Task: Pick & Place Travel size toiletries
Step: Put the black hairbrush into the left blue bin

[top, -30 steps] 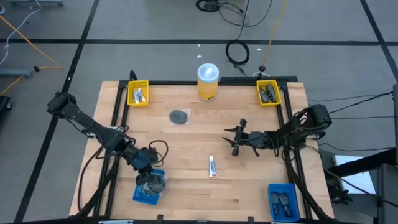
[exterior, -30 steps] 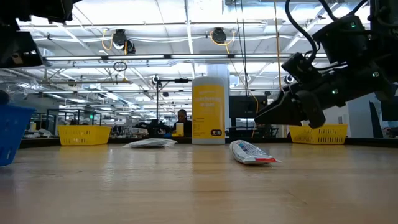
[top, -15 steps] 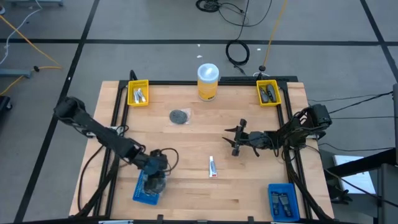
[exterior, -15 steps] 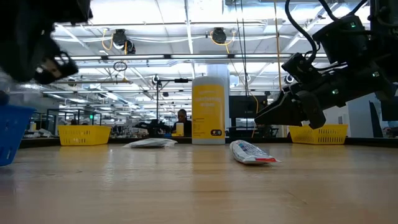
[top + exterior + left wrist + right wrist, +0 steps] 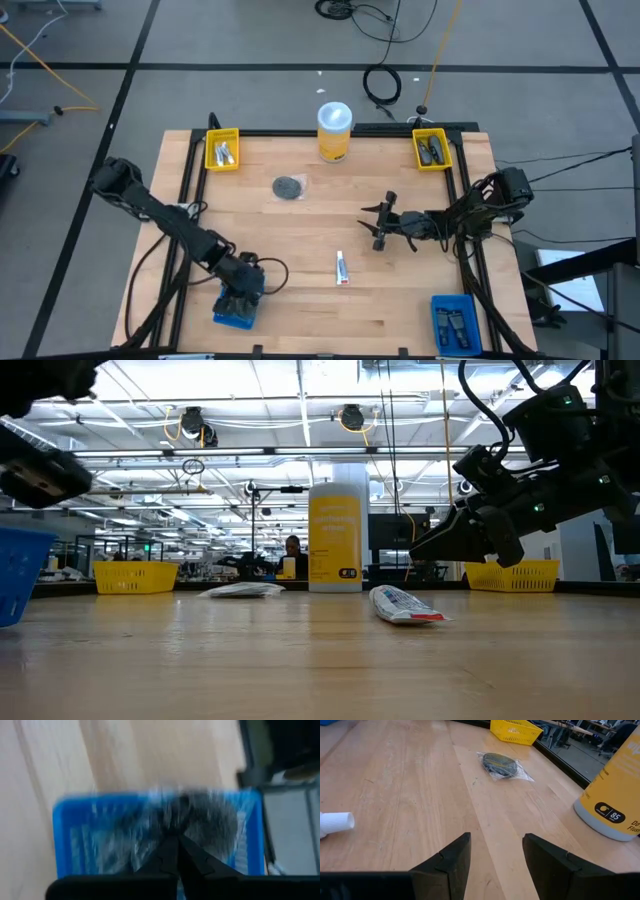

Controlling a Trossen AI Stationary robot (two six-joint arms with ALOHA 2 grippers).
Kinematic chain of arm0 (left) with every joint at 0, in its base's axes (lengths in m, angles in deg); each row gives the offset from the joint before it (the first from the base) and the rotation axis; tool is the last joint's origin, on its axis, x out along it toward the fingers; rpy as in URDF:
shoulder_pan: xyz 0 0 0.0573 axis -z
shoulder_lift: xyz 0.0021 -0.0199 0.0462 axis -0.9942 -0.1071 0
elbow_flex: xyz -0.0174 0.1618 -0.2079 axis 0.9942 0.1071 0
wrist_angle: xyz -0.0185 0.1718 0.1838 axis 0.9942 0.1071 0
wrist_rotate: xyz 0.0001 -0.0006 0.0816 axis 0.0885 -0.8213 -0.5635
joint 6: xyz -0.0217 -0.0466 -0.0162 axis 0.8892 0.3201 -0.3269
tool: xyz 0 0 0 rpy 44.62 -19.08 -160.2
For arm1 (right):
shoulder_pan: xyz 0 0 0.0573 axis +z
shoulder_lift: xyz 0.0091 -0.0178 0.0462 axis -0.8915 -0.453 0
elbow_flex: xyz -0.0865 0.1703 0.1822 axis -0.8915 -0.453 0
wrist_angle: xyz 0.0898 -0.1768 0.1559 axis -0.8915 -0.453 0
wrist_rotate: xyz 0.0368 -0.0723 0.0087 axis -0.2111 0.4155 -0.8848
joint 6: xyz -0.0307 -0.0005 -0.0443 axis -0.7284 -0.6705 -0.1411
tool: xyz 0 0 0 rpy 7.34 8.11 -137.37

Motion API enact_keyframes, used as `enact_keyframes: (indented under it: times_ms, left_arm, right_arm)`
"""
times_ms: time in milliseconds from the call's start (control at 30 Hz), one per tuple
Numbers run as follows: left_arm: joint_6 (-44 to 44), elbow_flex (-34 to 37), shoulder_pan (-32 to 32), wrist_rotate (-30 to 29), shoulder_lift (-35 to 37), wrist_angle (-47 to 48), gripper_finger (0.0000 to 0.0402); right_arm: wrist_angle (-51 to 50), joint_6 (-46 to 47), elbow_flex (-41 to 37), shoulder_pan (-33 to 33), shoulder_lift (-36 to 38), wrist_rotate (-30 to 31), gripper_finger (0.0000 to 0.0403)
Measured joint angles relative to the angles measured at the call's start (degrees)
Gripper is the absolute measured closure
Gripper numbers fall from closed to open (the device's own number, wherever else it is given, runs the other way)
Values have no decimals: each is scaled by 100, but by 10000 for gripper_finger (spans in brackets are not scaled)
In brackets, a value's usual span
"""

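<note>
Your left tool (image 5: 240, 292) hung over the blue bin (image 5: 237, 311) at the tabletop's (image 5: 310, 230) near-left corner, fingers closed together on nothing, a wrapped dark disc (image 5: 200, 817) lying in the bin beneath. Your right tool (image 5: 381, 222) hovered open and empty at mid-table. A white tube (image 5: 341, 267) lay near centre; another wrapped disc (image 5: 289, 187) lay farther back.

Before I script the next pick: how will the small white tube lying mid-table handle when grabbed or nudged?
The white tube lies flat on the table, so tipping seems unlikely. Its round cap suggests it may roll sideways if nudged. The crimped printed body looks soft, so it probably gives under the jaws.
</note>
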Motion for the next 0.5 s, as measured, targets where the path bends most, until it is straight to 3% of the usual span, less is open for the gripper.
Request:
enact_keyframes:
  times_ms: [100, 233, 333, 500]
  left_arm:
    - [2, -366, 55, -32, -1, 797, 398]
    - [15, -1050, 99, -508, 0, 1621, 393]
    - [278, -1421, 105, -732, 11, 1640, 391]
    - [1131, -1387, 91, -829, 7, 1494, 400]
  right_arm:
    - [0, 0, 0, 0, 0, 0, 232]
    - [0, 0, 0, 0, 1, 0, 232]
    - [0, 0, 0, 0, 0, 0, 232]
    - [-1, 1, -1, 0, 0, 0, 232]
